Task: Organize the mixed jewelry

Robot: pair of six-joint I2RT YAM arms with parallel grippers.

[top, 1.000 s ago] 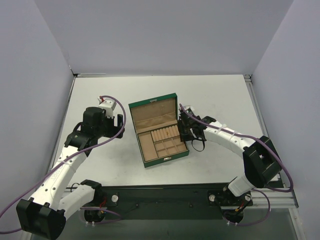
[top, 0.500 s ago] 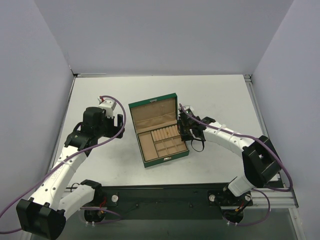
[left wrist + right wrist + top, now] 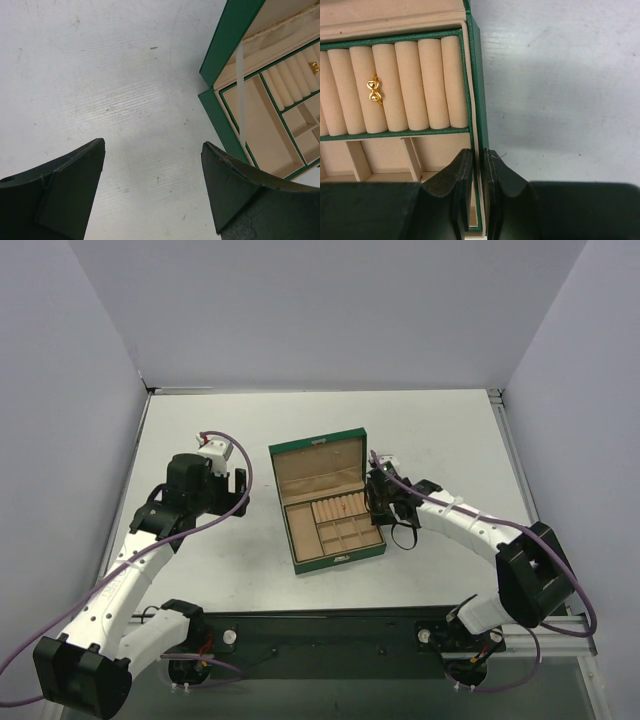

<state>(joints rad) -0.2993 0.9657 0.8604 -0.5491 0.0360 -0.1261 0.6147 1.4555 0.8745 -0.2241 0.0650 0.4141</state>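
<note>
The green box (image 3: pixel 316 444) with tan compartments lies open at mid-table. My right gripper (image 3: pixel 383 503) is shut on the box's right wall (image 3: pixel 475 75), one finger inside and one outside (image 3: pixel 477 152). A small gold ring (image 3: pixel 374 90) with two heart shapes sits in the tan ring rolls; it also shows in the left wrist view (image 3: pixel 314 66). My left gripper (image 3: pixel 238 486) is open and empty over bare table left of the box (image 3: pixel 152 145). The wire bangle and the fine chain are not in view.
The box's lid stands open toward the far side, held by a white ribbon (image 3: pixel 241 90). Grey walls enclose the table on the left, back and right. The black base rail (image 3: pixel 330 635) runs along the near edge.
The box has shifted to the right and turned slightly, with my right gripper shut on its wall. The left arm has not moved.
</note>
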